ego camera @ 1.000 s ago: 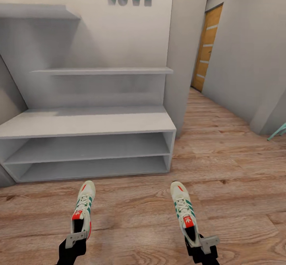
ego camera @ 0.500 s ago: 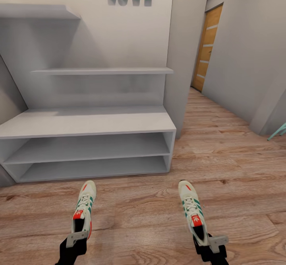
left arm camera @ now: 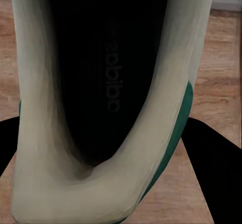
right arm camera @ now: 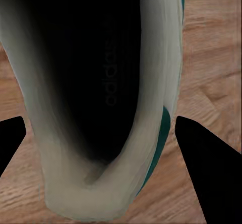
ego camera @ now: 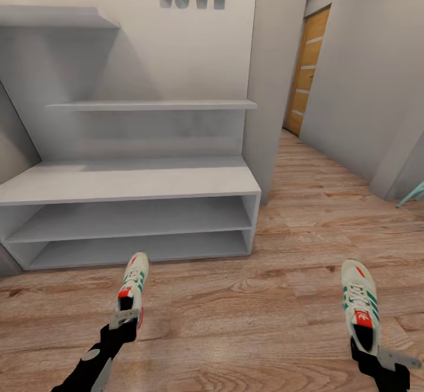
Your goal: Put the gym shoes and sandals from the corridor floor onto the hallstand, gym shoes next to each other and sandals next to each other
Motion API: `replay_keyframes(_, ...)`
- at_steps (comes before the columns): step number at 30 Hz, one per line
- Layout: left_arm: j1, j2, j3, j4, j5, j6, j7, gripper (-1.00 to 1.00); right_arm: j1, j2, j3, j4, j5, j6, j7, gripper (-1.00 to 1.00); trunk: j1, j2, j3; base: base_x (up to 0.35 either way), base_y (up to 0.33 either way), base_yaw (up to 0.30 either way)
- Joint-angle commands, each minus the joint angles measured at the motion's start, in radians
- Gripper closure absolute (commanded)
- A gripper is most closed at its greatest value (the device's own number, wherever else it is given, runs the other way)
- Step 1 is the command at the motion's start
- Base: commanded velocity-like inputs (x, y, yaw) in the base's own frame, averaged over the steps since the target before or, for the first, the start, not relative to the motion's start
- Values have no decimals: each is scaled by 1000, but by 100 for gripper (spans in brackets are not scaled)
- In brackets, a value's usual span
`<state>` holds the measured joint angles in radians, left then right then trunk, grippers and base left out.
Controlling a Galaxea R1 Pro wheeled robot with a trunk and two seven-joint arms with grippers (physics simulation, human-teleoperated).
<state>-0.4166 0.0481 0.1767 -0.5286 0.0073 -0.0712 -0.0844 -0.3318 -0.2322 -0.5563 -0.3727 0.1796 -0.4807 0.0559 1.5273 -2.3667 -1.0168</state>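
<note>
Two cream-white gym shoes with teal stripes and red patches hang just above the corridor floor (ego camera: 235, 321), toes pointing at the hallstand (ego camera: 129, 181). My left gripper (ego camera: 124, 318) is shut on the heel of the left gym shoe (ego camera: 133, 283), a short way before the hallstand's lowest shelf. My right gripper (ego camera: 377, 352) is shut on the heel of the right gym shoe (ego camera: 360, 301), far out to the right. Each wrist view looks into a shoe's dark opening, the left gym shoe (left arm camera: 169, 77) and the right gym shoe (right arm camera: 157, 57), with black fingers on both sides. The sandals are out of view.
The hallstand has a wide bench top, two low open shelves (ego camera: 129, 218) and stepped shelves above. A grey wall pillar (ego camera: 274, 86) stands at its right end. The corridor runs on past it to a wooden door (ego camera: 306, 68).
My right arm has swung its gym shoe well to the right. The left arm has carried its gym shoe slightly forward, closer to the hallstand.
</note>
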Motion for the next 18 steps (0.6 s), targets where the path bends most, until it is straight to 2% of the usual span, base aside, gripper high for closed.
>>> replay_keyframes(1,-36,0,6,0,0,51,-9,100,-1,-14,-25,-11,10,18,7,100,0,0,-1,0,0,0)
replay_keyframes(2,-54,0,6,0,0,75,-10,100,-1,-22,-32,-16,10,30,7,100,0,0,-1,0,0,0)
replay_keyframes(5,-173,-2,-4,-1,-3,196,-15,100,-1,-81,-53,-50,10,129,7,100,0,0,-1,0,0,0)
replay_keyframes(7,-244,-4,-31,1,-5,273,-17,100,-1,-112,-58,-70,10,188,9,100,0,0,-1,0,0,0)
replay_keyframes(8,-260,-4,-40,1,-5,291,-17,100,-1,-119,-59,-73,10,199,9,100,0,0,-1,0,0,0)
replay_keyframes(9,-302,-6,-67,2,-5,349,-18,100,-1,-132,-61,-80,9,220,9,100,0,0,-1,0,0,0)
replay_keyframes(12,-348,-7,-93,2,-6,412,-12,100,-1,-140,-62,-93,9,234,9,100,0,0,-1,0,0,0)
replay_keyframes(18,-431,-8,-110,16,-2,481,-4,100,-1,-143,-61,-124,9,245,10,100,0,0,-1,0,0,0)
